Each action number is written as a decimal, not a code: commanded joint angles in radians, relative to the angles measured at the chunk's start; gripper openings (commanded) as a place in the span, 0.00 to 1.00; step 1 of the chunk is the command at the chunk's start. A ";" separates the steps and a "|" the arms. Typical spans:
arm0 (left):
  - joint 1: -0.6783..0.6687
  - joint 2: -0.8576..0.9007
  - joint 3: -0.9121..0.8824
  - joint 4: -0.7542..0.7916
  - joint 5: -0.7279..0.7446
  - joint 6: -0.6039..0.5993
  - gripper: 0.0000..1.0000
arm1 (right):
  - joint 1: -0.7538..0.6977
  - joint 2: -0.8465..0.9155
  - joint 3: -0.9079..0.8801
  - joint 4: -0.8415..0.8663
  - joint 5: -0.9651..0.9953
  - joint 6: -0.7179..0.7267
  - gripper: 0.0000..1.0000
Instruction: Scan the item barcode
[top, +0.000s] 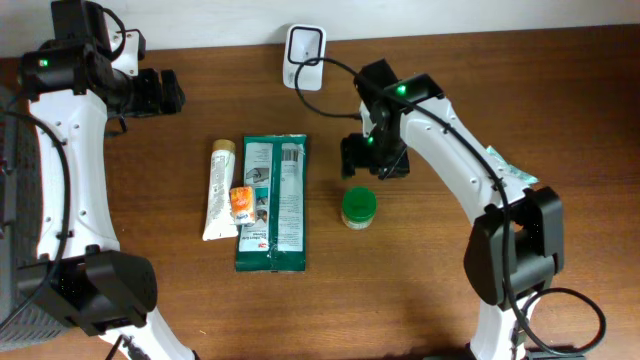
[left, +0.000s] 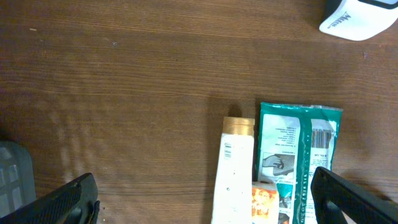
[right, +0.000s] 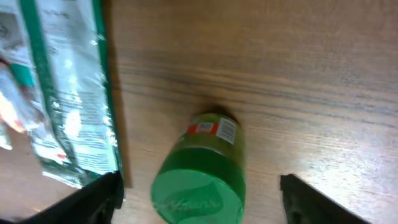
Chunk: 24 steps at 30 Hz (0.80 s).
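Overhead view: locate green jar (top: 359, 208) upright on surface (top: 400, 300), just right of green pouch (top: 273, 203) and well apart from scanner (top: 304, 55) at far edge; note right jaws directly behind jar, spread wide and gripping nothing; confirm in right wrist view, with jar sitting between both fingers and touching neither; read this straddle as alignment for a side grasp below the lid; treat small red-and-white label (right: 211, 129) on jar wall as likely barcode site, bars too blurred to confirm; expect wall, not lid, to need presenting toward scanner window; note left jaws fully open and empty at far left, judged parked clear of scan path; note tube (top: 218, 190) and orange sachet (top: 241, 205) flat beside pouch, pouch barcode face-up.
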 joint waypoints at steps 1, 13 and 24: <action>0.006 0.007 0.001 0.001 0.007 0.013 0.99 | 0.037 -0.020 -0.051 0.005 0.023 0.035 0.86; 0.006 0.007 0.001 0.001 0.007 0.013 0.99 | 0.095 -0.020 -0.188 0.068 0.072 0.182 0.90; 0.006 0.007 0.001 0.002 0.007 0.012 0.99 | 0.095 -0.020 -0.196 0.060 0.063 0.551 0.77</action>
